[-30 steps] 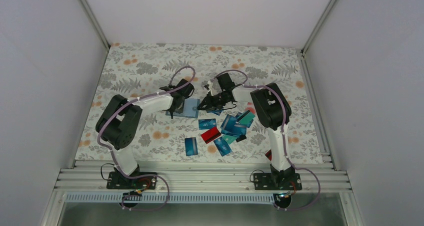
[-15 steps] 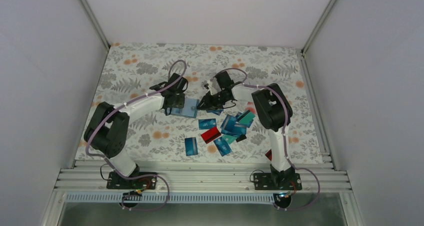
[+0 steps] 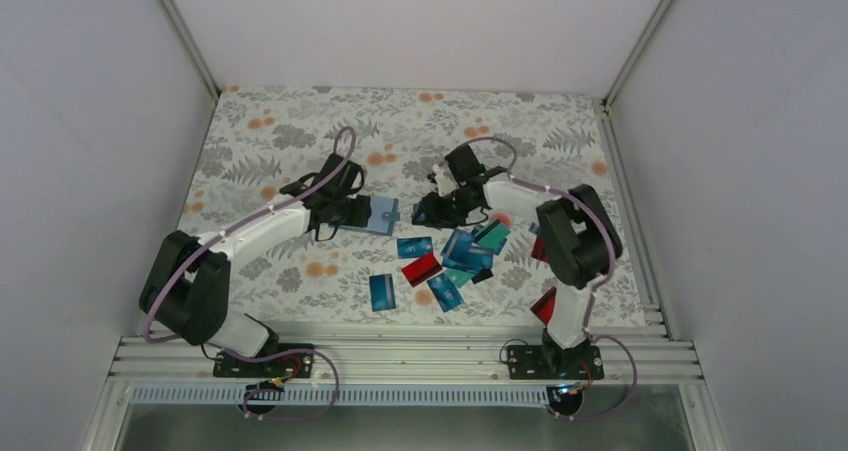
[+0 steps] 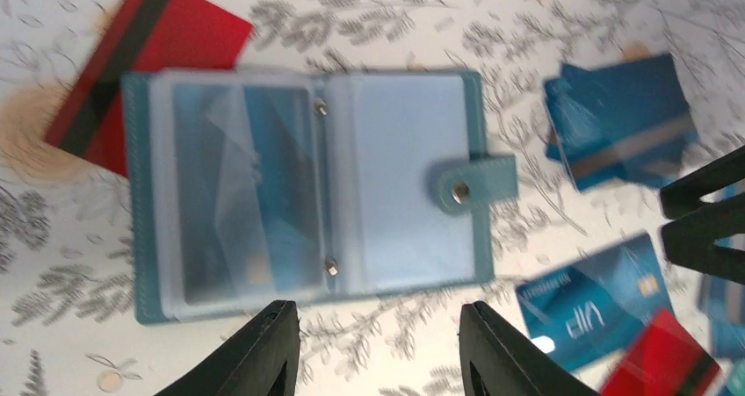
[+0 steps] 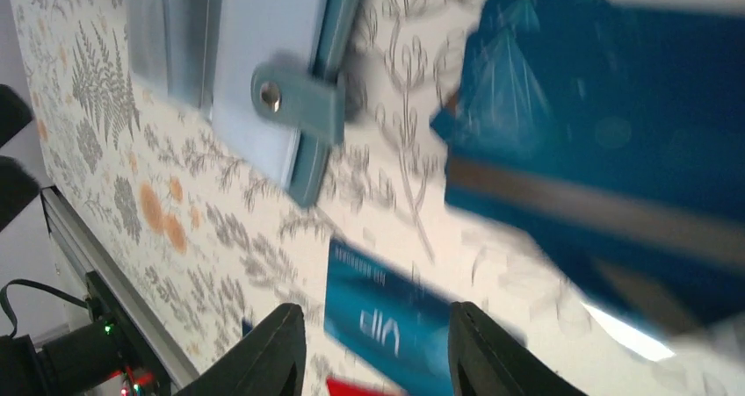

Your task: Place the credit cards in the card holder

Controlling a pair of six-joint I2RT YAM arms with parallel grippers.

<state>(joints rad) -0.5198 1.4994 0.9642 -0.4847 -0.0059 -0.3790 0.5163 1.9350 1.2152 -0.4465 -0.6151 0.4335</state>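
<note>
Soft teal card holder (image 4: 395, 176) lies open mid-worktop, sleeves clear. Left gripper (image 4: 378, 319) and right gripper (image 5: 376, 319) are wide and empty. Glossy credit cards (image 3: 455, 261) lie towards the near edge.

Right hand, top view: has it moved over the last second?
Yes. The right hand has drawn back to the right, away from the card holder, whose right edge it reached a second ago.

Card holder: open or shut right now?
Open. The card holder lies spread flat with its inner pockets facing up, and its snap tab hangs loose off one edge, fastened to nothing.
</note>
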